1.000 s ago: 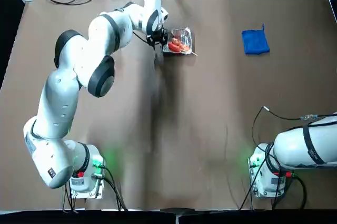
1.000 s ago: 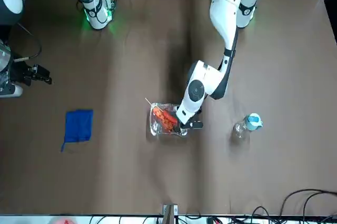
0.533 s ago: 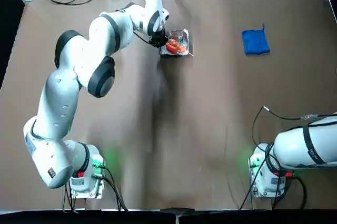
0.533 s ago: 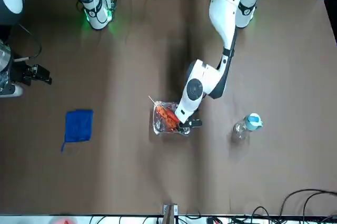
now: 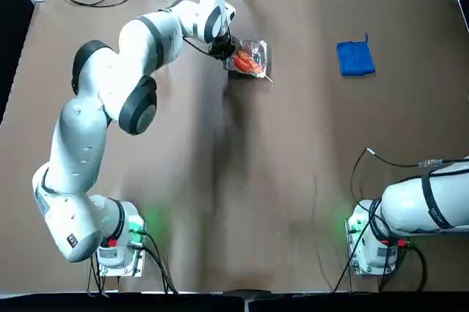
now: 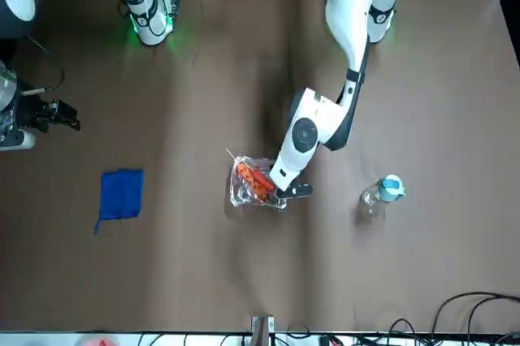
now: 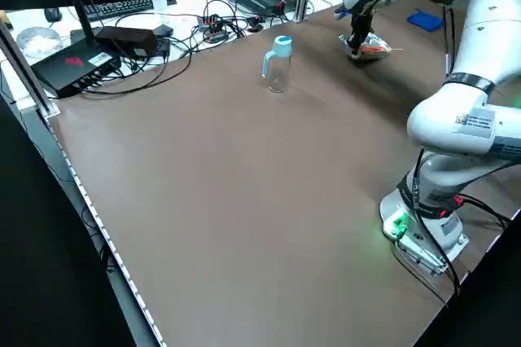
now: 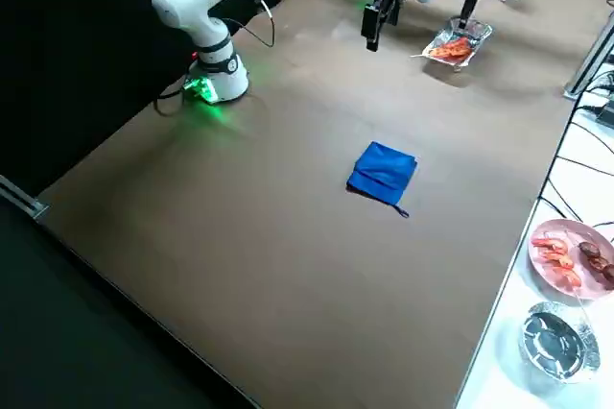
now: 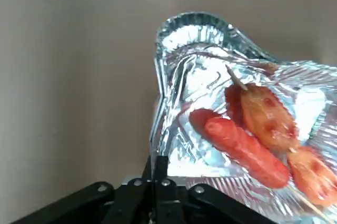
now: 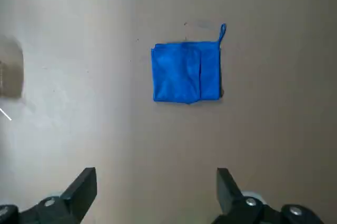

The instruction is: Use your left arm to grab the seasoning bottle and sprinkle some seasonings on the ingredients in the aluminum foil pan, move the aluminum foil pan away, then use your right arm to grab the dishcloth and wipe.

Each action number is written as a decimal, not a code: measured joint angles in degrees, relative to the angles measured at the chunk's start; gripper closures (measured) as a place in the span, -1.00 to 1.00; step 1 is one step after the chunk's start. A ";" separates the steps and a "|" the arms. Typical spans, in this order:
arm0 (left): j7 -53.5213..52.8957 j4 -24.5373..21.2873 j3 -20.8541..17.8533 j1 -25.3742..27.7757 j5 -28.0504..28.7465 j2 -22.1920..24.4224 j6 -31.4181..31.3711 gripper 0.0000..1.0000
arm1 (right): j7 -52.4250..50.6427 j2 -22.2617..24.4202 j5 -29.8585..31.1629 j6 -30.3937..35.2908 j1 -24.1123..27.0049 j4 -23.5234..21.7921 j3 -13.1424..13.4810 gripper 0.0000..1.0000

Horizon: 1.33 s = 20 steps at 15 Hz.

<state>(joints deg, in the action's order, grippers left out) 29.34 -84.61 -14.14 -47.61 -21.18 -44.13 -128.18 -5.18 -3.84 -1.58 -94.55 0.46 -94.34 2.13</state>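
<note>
The brown table [image 5: 242, 180] is bearing everything but the foil pan. The left arm [image 5: 110, 92] is reaching across to the far side, its left gripper [image 6: 286, 192] pinching the near rim of the aluminum foil pan [image 9: 195, 40]. A label on that arm is too small to read. The right gripper [image 10: 155, 195], fingers spread, is hovering above the dishcloth [image 10: 186, 72]. The pan is holding the ingredients [image 9: 247, 134], a skewer poking out. The seasoning bottle [image 7: 278, 62] is standing upright, well apart from the pan.
</note>
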 joint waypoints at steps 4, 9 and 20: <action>0.01 -3.55 1.28 0.05 -0.70 4.75 0.45 0.97 | 0.00 -0.37 0.02 -0.59 -0.17 -0.20 -0.06 -1.00; 0.95 -13.29 5.38 0.05 -0.74 15.42 2.48 0.97 | 0.00 -4.16 0.02 -4.42 -0.24 -1.27 -0.12 -1.00; 23.58 -28.32 18.81 -0.59 -0.75 21.24 -4.58 0.97 | -0.20 -8.71 -6.17 -5.99 4.77 -1.28 0.09 -1.00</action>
<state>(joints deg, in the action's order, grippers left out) 52.92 -112.93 4.67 -48.20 -21.92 -22.89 -132.76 -5.38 -12.55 -7.75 -100.54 5.22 -95.62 2.23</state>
